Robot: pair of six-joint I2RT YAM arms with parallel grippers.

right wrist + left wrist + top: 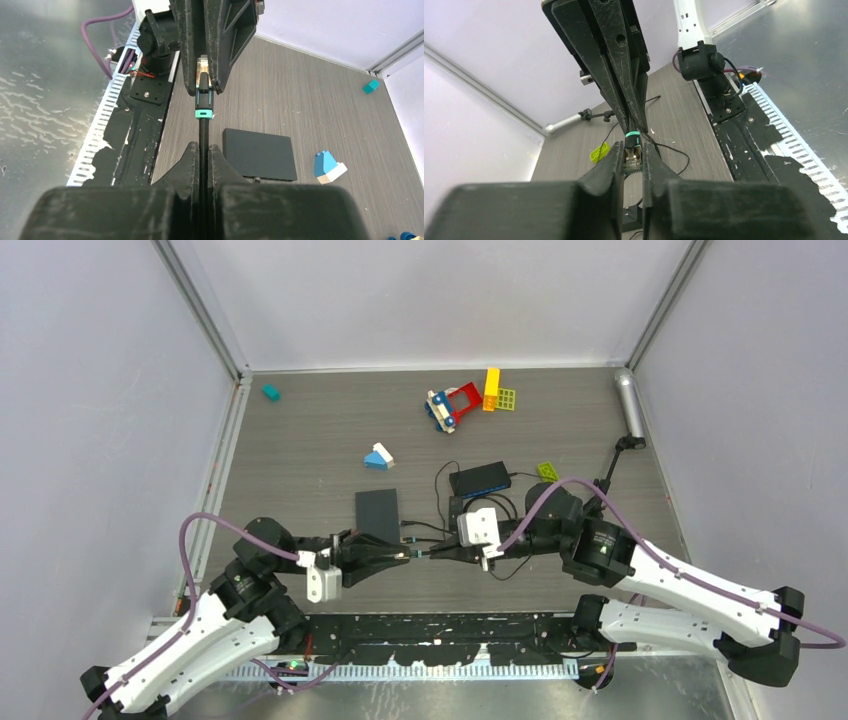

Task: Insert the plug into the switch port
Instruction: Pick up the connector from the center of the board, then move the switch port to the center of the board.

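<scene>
Your left gripper (633, 150) pinches the plug (633, 161). Your right gripper (203, 147) squeezes the black cable (203, 131) just behind the plug.

toy bricks (466, 398) — teal cube (271, 393), blue-and-white wedge (629, 400)

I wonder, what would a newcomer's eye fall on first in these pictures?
First, the pincers meeting tip to tip in the near middle: the left pincer pinches the clear plug, while the right pincer clamps its black cable just behind the teal collar. Next, the bright toy blocks at the far end.
</scene>
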